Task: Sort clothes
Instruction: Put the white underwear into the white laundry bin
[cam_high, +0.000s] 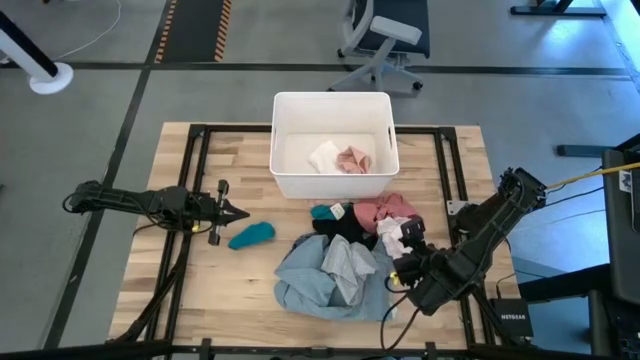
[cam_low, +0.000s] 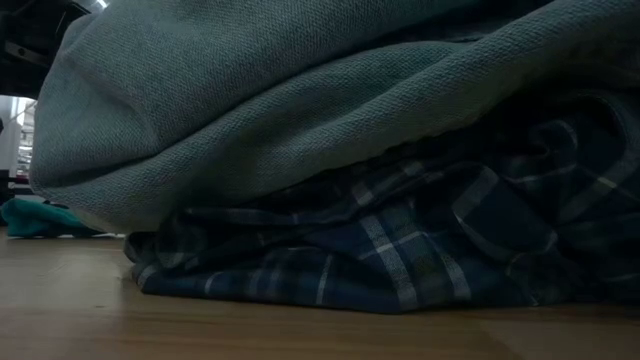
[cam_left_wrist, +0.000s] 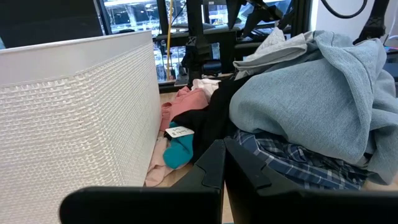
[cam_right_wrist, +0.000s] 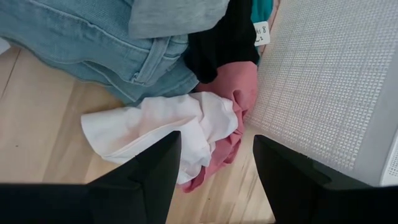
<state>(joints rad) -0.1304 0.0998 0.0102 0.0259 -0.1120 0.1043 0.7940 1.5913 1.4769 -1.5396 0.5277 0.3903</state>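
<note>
right gripper (cam_right_wrist: 214, 177) spread over white piece (cam_right_wrist: 155, 134), right of pile (cam_high: 335, 270) near bin (cam_high: 283, 170). best dropping straight, pinching only white. left gripper (cam_high: 238, 213) clenched, empty.

We see the clothes heaped in one pile on the desk (cam_high: 180, 290), just in front of the bin (cam_high: 290, 185). On top lies a large pair of grey-blue jeans (cam_high: 310, 280), crumpled, with a blue-and-white plaid shirt (cam_low: 400, 260) under it. Behind these lie a black piece (cam_high: 345, 228), a pink piece (cam_high: 385, 210) and a white piece (cam_high: 392, 240). A teal piece (cam_high: 250, 235) lies apart, to the pile's left. A white and a pink garment (cam_high: 340, 158) rest inside the bin.
</note>
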